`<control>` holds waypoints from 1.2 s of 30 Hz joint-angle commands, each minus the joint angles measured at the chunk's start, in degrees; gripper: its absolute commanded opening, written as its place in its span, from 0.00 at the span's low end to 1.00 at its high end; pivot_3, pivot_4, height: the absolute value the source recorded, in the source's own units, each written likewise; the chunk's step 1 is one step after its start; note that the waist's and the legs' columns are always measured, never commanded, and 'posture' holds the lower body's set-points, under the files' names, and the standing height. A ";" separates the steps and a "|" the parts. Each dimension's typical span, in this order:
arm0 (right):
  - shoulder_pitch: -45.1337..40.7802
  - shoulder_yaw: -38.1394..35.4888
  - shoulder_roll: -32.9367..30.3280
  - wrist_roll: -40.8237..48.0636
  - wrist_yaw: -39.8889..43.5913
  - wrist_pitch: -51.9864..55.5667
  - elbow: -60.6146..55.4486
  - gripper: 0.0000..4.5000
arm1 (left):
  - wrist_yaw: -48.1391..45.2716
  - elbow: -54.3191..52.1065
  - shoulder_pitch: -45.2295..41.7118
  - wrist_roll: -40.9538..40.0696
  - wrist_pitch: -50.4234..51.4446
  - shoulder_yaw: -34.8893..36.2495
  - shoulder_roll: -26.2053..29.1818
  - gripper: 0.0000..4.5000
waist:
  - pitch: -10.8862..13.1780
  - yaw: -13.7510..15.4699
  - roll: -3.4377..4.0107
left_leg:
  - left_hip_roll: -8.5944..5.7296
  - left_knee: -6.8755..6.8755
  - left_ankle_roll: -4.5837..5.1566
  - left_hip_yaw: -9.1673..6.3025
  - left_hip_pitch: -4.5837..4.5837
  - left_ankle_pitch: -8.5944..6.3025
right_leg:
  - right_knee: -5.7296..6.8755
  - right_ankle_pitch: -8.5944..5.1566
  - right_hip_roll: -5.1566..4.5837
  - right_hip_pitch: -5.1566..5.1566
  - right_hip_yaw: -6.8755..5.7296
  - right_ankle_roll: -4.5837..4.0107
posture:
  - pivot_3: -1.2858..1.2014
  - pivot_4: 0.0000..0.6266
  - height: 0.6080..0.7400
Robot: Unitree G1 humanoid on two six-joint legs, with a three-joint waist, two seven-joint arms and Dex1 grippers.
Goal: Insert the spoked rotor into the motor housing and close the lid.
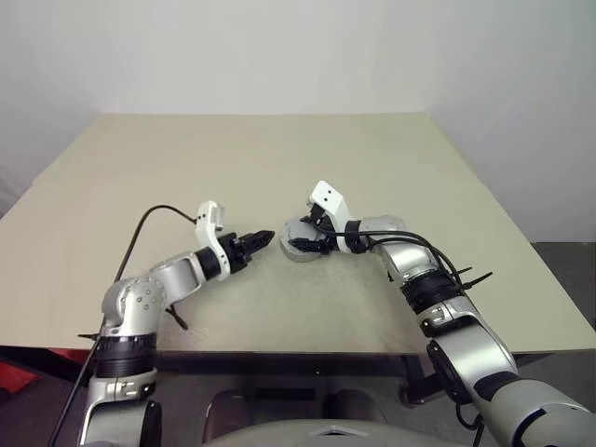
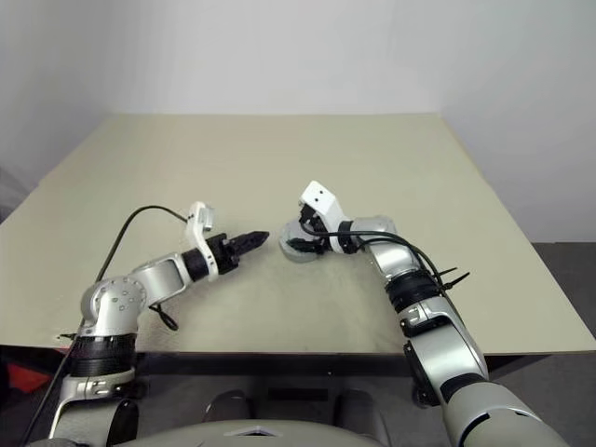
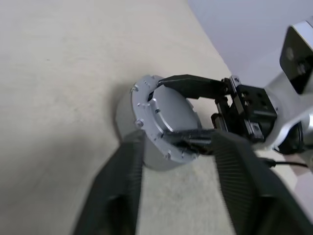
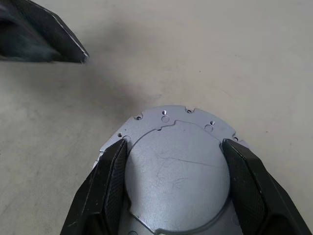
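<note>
The motor housing (image 3: pixel 168 115) is a short silver cylinder with a flanged rim and small screw holes. It sits flat on the table, flat plain face showing. My right gripper (image 1: pixel 305 244) is shut on it, one black finger (image 4: pixel 110 181) on each side of the round face. My left gripper (image 1: pixel 262 240) points at the housing from the left, a short way off. Its fingers (image 3: pixel 120 191) stand apart with nothing between them. The spoked rotor is out of view, and the lid is on top of the housing between my right fingers.
The beige table (image 1: pixel 279 158) stretches bare behind and to both sides of the housing. A black cable (image 1: pixel 140 228) loops over the table beside my left forearm. The table's front edge runs just below both arms.
</note>
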 commanded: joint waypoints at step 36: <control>3.27 0.32 -1.93 -0.34 1.30 6.17 -4.62 0.99 | -1.09 22.36 -17.37 13.23 10.32 -2.52 -5.60 0.00 | -0.01 0.99 0.01 | -0.29 -1.01 -0.05 -0.01 0.14 0.08 | -0.42 -0.09 -0.14 -0.02 0.00 0.16 | 0.52 0.00 1.00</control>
